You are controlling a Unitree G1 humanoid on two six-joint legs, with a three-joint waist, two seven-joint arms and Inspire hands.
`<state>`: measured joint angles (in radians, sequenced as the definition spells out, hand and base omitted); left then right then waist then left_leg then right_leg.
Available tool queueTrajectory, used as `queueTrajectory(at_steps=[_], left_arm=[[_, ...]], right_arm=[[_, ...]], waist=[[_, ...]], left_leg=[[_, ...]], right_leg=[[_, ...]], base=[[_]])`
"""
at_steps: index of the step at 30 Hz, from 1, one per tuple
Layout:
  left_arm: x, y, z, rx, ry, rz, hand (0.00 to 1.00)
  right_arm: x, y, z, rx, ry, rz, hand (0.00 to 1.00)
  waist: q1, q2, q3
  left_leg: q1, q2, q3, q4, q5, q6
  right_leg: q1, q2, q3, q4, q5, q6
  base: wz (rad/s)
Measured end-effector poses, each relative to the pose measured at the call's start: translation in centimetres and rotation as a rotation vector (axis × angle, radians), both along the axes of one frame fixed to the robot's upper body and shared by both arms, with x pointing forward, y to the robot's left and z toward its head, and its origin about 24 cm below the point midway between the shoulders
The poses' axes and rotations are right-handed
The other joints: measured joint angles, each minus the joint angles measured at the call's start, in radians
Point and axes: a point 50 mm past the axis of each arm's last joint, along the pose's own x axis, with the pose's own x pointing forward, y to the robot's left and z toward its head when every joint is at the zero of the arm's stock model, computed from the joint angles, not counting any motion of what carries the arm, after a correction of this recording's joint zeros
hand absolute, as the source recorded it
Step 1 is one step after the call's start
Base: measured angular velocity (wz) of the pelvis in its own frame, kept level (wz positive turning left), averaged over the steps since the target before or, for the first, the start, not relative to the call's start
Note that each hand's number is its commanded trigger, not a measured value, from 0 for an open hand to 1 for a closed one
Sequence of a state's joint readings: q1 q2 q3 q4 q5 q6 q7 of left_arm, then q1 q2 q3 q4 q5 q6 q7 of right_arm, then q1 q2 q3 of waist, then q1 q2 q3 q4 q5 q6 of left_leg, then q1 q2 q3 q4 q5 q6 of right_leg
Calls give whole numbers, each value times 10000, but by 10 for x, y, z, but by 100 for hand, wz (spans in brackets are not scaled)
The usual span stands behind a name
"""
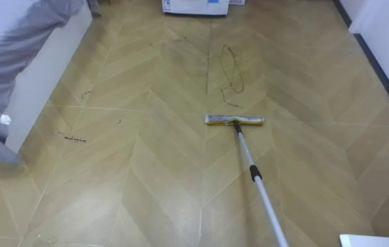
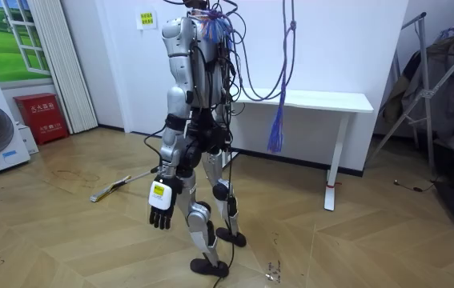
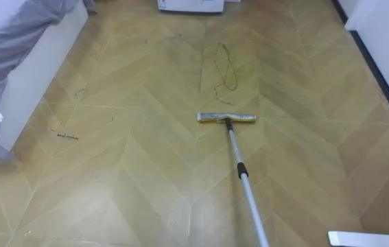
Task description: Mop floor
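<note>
In the left eye view we see the mop [image 1: 243, 144], a flat tool with a narrow grey-white and yellow pad and a silver metal handle with a black collar. It stands near the middle of the pale herringbone wood floor [image 1: 146, 178]. The mop head [image 1: 234, 121] lies flat on the boards, and the handle [image 1: 263, 195] runs back to the lower right and out of the picture. Just beyond the head, and apart from it, a dark looping mark [image 1: 233, 68] is drawn on the floor. Smaller dark scribbles [image 1: 72, 138] lie well off to the left, near a crumpled grey cloth [image 1: 16, 48].

The right eye view gives the same layout. The pad is thin, mottled grey-white with a yellow lower edge, squarely across the handle's end. We cannot tell whether it is wet, and we see no clear wiped track behind it. We judge the mopping barely advanced, with the loop and the scribbles all left to clean.

In the room view the robot stands upright before a long white table [image 2: 307, 102], facing the room view's left. There the mop head rests on the floor and the handle slopes up toward the robot. The left hand [image 2: 161, 214] hangs at its side, fingers loose and pointing down, holding nothing. We cannot tell what holds the handle's upper end.
</note>
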<state>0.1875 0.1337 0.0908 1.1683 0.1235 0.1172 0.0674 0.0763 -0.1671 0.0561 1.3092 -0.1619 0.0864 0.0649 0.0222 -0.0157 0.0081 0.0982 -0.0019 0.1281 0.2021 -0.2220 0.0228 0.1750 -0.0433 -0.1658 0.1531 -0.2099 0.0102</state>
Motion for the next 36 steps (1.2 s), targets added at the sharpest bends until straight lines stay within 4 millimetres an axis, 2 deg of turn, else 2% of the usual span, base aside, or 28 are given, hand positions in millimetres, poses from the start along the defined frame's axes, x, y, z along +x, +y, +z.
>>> queueTrajectory(at_steps=[7, 12, 16, 18, 24, 26, 28, 34, 36], left_arm=[[-1, -1, 0, -102, 120, -177, 0], [4, -1, 0, -79, 25, -239, 0], [13, -1, 0, 31, -213, -318, 0], [20, -2, 1, 91, -375, -411, 0], [36, -3, 2, 243, -892, -777, 0], [39, -4, 2, 259, -1015, -898, 0], [38, -5, 2, 253, -998, -992, 0], [35, -4, 0, 250, -671, -1174, 0], [33, -6, -1, 227, -524, -1268, 0]], right_arm=[[3, 0, 0, -29, -40, 127, 100], [5, 0, 0, -22, -109, 100, 100], [9, 0, 1, 12, -251, -17, 100], [10, 1, 1, 37, -276, -91, 100], [20, 2, 1, 2, -586, -178, 100], [20, 2, 1, -30, -630, -290, 100], [20, 2, 1, -105, -615, -377, 100], [21, 1, 1, -274, -771, -637, 100], [22, -1, 2, -373, -848, -830, 100]], waist=[[-129, -13, 13], [-161, 0, -77], [-174, -28, -117], [-170, -35, -73], [-151, -27, -30], [-153, -20, -38], [-161, 16, -20], [-201, 105, -31], [-163, 177, -2]], left_leg=[[-57, 7, 4, 6, -11, -8], [-389, 38, 10, 135, -16, -15], [-704, 45, 1, 241, -13, -14], [-772, 44, 12, 244, -13, -14], [-1367, 56, 25, 358, -9, -7], [-1508, 58, 24, 374, -9, -7], [-1711, 59, 15, 403, -7, -3], [-2613, 62, -188, 751, 3, 11], [-3074, 95, -266, 928, 3, 12]], right_leg=[[-74, 5, 3, -2, -1, 0], [-435, 16, -3, 28, 0, -2], [-729, 17, -27, 61, 9, -16], [-802, 14, -19, 77, 10, -18], [-1389, 9, -23, 200, 25, -29], [-1544, 10, -25, 216, 25, -29], [-1659, 6, -53, 240, 27, -32], [-2503, -7, -223, 433, 25, -34], [-2945, -6, -295, 709, 19, -37]], base=[[0], [0], [0], [0], [0], [0], [2], [8], [10]])
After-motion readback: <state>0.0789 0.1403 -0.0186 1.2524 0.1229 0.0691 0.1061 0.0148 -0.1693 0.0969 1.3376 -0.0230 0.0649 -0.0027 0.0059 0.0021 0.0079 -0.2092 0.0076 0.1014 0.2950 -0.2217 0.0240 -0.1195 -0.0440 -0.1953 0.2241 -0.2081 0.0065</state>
